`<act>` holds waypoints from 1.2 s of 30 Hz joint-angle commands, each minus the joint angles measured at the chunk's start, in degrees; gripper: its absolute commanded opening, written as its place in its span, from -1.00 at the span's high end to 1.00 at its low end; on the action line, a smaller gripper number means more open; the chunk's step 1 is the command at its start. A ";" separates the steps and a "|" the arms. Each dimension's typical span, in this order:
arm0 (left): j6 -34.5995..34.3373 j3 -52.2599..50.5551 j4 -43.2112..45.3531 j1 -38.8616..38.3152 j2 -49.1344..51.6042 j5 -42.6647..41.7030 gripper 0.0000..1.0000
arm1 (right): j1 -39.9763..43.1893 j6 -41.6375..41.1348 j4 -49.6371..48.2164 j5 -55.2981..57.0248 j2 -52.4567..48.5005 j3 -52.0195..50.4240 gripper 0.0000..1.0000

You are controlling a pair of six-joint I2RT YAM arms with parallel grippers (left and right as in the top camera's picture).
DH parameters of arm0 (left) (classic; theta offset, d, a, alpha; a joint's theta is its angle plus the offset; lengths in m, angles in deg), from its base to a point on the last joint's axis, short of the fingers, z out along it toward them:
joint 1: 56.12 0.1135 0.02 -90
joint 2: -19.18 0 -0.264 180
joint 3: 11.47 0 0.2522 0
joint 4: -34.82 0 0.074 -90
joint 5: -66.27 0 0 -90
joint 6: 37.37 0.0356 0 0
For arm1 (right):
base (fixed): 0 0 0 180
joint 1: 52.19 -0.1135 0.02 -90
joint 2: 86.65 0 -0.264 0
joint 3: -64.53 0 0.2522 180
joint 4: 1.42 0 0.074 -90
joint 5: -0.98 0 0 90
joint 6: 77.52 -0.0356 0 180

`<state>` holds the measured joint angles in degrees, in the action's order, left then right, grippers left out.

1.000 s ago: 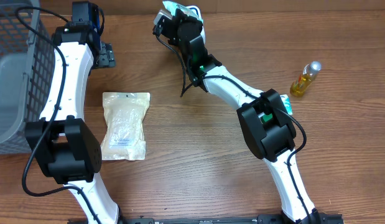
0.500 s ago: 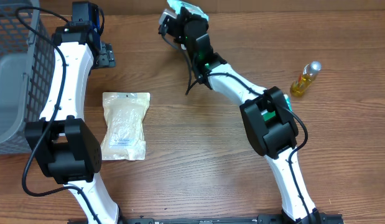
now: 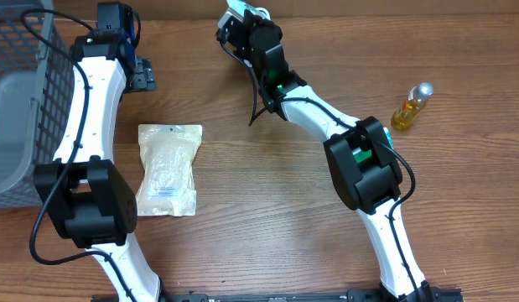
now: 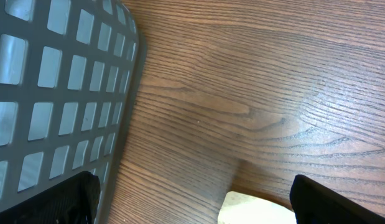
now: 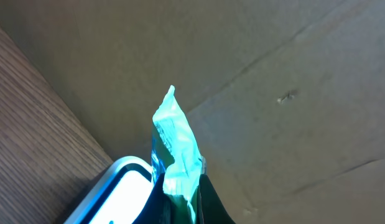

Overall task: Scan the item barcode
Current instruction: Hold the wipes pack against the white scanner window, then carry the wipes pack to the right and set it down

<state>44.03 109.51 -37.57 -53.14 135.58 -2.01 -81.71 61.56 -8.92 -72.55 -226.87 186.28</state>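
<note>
The left arm (image 3: 87, 101) and the right arm (image 3: 313, 113) are built of white links joined by bulky black joint housings. Black cables (image 3: 34, 231) are looped alongside. Green patches (image 3: 278, 84) are seen on the right arm's joints. The left gripper (image 4: 195, 202) is fitted with black fingers (image 4: 68, 199).

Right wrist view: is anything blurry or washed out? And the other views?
Right wrist: teal packet fairly sharp, the white object below it glowing and soft. Left wrist: table grain crisp, basket slightly soft. Overhead: even light, faint shadows, a glint on the bottle.

Pouch label (image 3: 165, 192) print too small, unreadable
</note>
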 commanded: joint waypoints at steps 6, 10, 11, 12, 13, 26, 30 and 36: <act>-0.57 0.50 0.15 -0.37 -0.31 0.72 -0.99 | -0.24 -4.96 -1.33 0.31 1.55 1.22 0.93; -0.57 0.50 0.17 -0.37 -0.31 0.72 -0.99 | -0.37 -11.69 2.43 0.37 6.08 1.22 0.93; -0.57 0.50 0.17 -0.37 -0.31 0.72 -0.99 | -0.37 -14.84 5.05 0.37 8.31 1.22 0.93; -0.55 0.50 0.17 -0.37 -0.31 0.72 -0.99 | -0.37 -15.54 5.68 0.37 8.81 1.22 0.93; -0.57 0.50 0.17 -0.37 -0.31 0.72 -0.99 | -0.37 -17.55 7.52 0.37 10.14 1.22 0.93; -0.57 0.50 0.17 -0.37 -0.31 0.72 -0.99 | -0.20 -45.66 62.79 -0.37 22.47 1.22 0.93; -0.57 0.50 0.17 -0.37 -0.31 0.72 -0.99 | 0.79 -51.52 77.02 -4.24 22.45 0.61 0.93; -0.57 0.50 0.17 -0.37 -0.31 0.72 -0.99 | 3.13 -52.33 87.27 -9.27 22.45 -1.51 0.93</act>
<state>44.03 109.51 -37.48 -53.14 135.58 -1.99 -80.20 12.19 77.07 -78.76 -205.03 185.67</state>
